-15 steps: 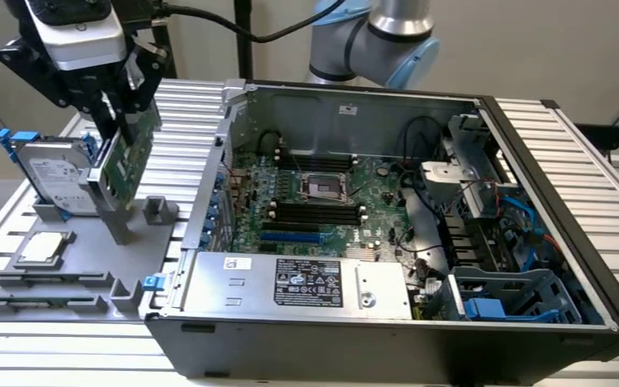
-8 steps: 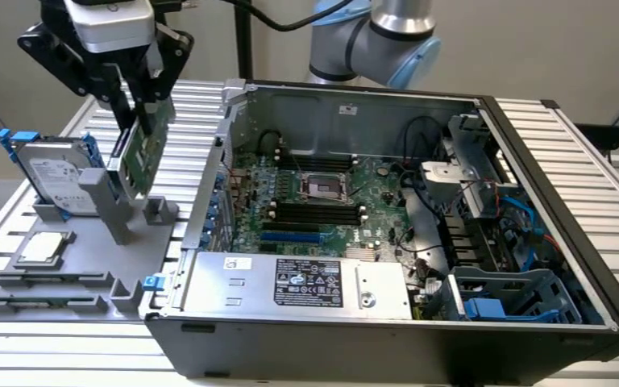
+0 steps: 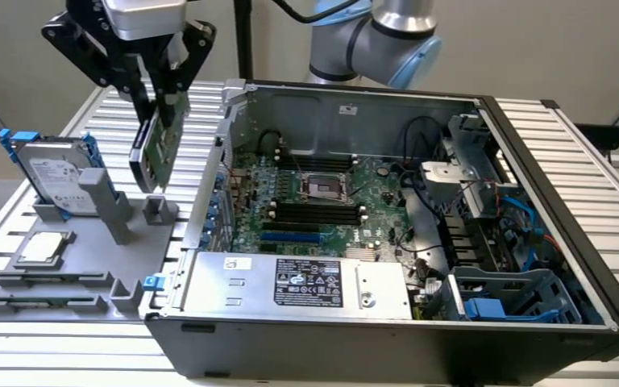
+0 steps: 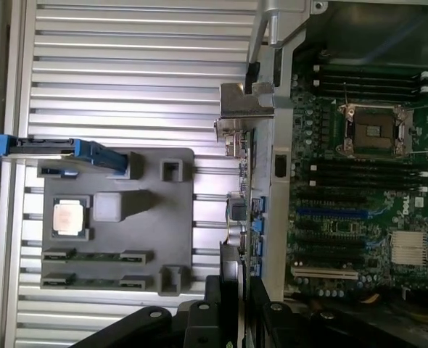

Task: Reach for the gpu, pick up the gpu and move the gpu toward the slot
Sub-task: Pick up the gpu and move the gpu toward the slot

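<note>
On a ribbed metal workbench [image 3: 611, 201], my gripper [image 3: 157, 101] holds the gpu [image 3: 159, 149] aloft beside an open computer case [image 3: 396, 339].

I see the fingers clamped partway on the card's upper edge, upper left of the exterior frame; it hangs upright above the grey parts tray [image 3: 84, 266], clear of the hard drive [image 3: 57, 173] and processor chip [image 3: 43, 248].
</note>
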Controlling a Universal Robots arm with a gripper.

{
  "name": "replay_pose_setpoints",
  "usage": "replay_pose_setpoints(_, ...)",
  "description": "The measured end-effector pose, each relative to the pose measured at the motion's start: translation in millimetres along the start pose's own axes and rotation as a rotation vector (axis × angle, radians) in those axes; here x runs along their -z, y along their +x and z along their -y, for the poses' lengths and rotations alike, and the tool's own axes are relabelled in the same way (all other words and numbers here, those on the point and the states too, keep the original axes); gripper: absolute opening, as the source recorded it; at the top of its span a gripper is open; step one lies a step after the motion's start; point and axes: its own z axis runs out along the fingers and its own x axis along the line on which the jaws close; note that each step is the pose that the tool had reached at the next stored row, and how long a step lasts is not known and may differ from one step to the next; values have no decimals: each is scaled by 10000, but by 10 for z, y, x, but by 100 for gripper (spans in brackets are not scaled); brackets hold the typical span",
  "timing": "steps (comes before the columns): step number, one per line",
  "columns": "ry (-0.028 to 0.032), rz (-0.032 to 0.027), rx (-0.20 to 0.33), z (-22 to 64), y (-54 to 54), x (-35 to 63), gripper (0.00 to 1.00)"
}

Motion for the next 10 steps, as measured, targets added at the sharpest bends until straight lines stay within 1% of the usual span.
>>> replay_pose_setpoints(5, -58, -16, 0, -28, -103, 13, 26)
replay_pose_setpoints(10, -74, -94, -2, -44, -265, 16, 26)
